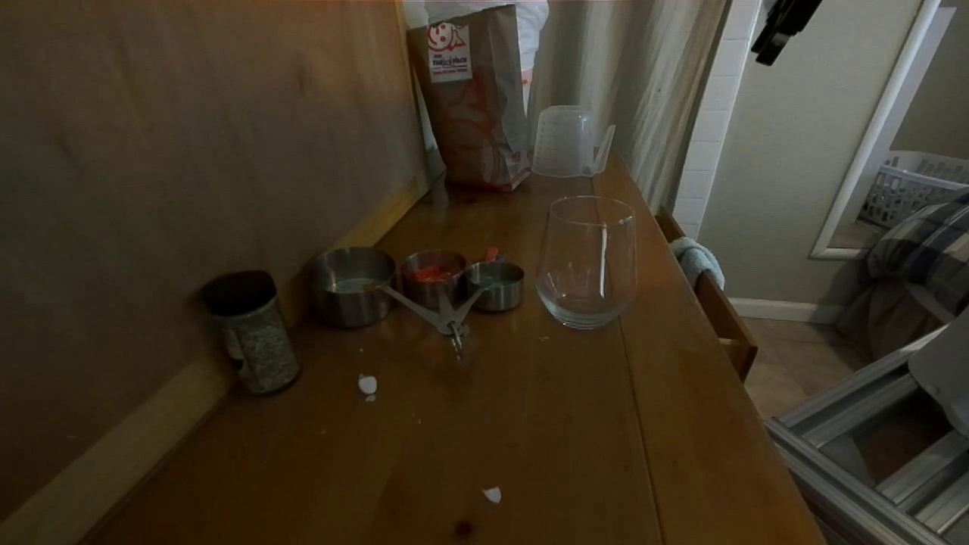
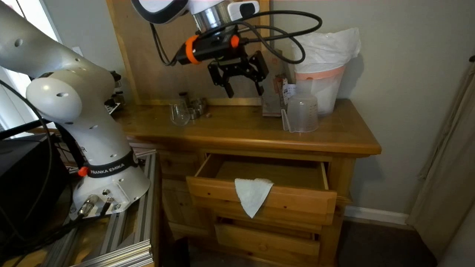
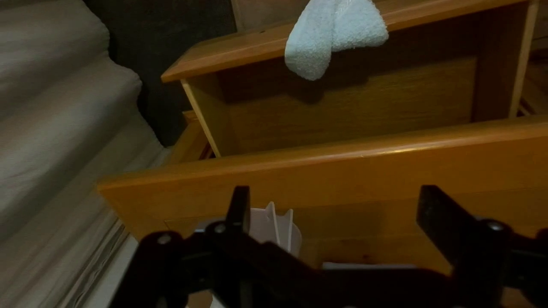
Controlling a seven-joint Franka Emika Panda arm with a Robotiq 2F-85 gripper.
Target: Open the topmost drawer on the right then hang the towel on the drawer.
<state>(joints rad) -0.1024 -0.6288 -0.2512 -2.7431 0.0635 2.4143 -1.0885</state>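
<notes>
I've got the gripper [image 2: 245, 92] up higher than the worktop [image 2: 230, 126], fingers spread wide; can't tell if it sits past the front edge. Pale towel [image 2: 253, 195] is draped over the front panel of the top right drawer [image 2: 297, 204], one end inside, a pointed corner down the outside. That drawer is out from under the front edge, toward the right front corner; a lower drawer [image 2: 267, 244] beneath it is partly out too. On top I see a measuring jug [image 2: 304, 111] upside down near the front edge, right part, handle turned to that edge. Stemless glass [image 1: 587, 265] upright, well left of the jug, set in from the front edge. Behind it, steel measuring cups [image 1: 420, 295], handles bunched together, something red [image 1: 430, 274] in the middle one. Dark-lidded jar [image 1: 257, 333] close to the back edge, by the wooden panel [image 1: 189, 151]; white crumb [image 1: 367, 384] near it. Right part again: paper bag [image 1: 473, 129] with a white label near the back edge, bin [image 2: 328, 89] with a white liner by the back right corner.
</notes>
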